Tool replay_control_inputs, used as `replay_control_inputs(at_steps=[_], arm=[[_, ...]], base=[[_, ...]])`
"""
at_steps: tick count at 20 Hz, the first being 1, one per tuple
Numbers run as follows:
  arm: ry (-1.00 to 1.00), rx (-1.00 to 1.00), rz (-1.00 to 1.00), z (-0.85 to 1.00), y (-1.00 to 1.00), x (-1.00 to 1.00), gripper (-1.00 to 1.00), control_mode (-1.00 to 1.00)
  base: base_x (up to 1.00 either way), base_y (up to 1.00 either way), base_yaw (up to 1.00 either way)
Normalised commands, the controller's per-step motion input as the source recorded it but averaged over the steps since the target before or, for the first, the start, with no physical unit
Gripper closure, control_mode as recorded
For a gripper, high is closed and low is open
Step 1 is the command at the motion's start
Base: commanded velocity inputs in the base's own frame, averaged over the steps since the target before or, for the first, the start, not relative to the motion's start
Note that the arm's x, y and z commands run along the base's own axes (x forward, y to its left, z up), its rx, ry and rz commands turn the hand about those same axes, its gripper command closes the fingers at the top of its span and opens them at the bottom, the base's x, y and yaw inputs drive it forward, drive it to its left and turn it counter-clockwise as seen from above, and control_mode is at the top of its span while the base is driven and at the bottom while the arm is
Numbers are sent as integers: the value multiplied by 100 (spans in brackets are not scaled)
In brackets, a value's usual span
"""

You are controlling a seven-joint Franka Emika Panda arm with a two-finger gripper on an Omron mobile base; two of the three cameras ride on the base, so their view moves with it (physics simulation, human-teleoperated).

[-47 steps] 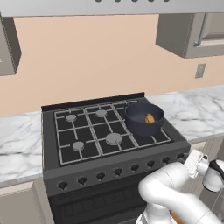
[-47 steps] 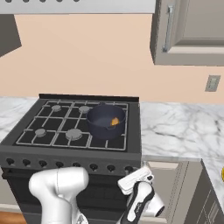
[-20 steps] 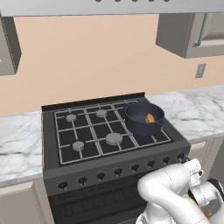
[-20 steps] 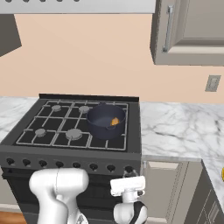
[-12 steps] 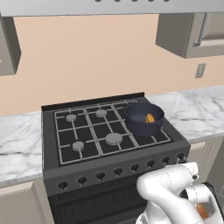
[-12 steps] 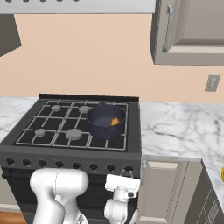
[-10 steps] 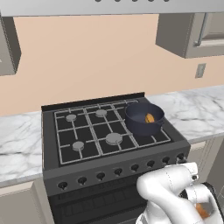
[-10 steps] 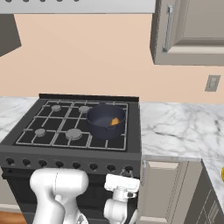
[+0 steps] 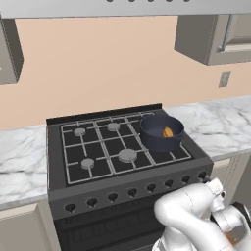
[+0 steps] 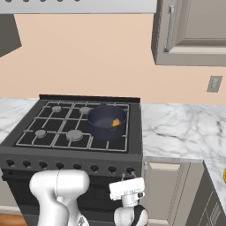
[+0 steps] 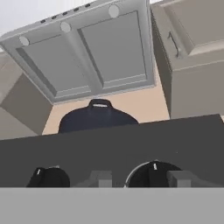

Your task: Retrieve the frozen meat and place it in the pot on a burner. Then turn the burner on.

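The dark navy pot [image 9: 158, 136] stands on the stove's right-hand burner, also seen as the pot [image 10: 104, 119]. The frozen meat [image 9: 168, 132], a small orange-brown lump, lies inside it against the right wall, seen too as the meat [image 10: 115, 122]. My gripper [image 11: 140, 178] is low in front of the stove, pointing up at the front panel just under its rightmost knob [image 10: 129, 170]. In the hand view that knob [image 11: 153, 173] sits between my fingertips [image 11: 99, 178]. They stand apart, the right one against the knob and the left one short of it. The pot [image 11: 98, 119] rises behind the panel.
A row of black knobs [image 9: 131, 192] runs along the stove's front panel. Bare burners [image 9: 127, 155] lie to the pot's left. Marble counter [image 10: 176, 128] flanks the stove, with cabinet doors [image 10: 165, 190] below. The range hood [image 11: 94, 52] and wall cabinets hang above.
The hand has swung left from beside the stove to under the panel's right end and has shifted slightly back to the right over the last second. Pot and meat have not moved.
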Motion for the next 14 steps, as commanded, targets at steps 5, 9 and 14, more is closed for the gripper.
replay_control_inputs(at_steps=[5,9,14], arm=[[-29,-3,82,-32,-11,-8,100,-100],[-12,-10,84,-62,18,-2,100,-100],[-2,-17,79,-88,56,-14,100,-100]], base=[[0,0,0],[0,0,0],[0,0,0]])
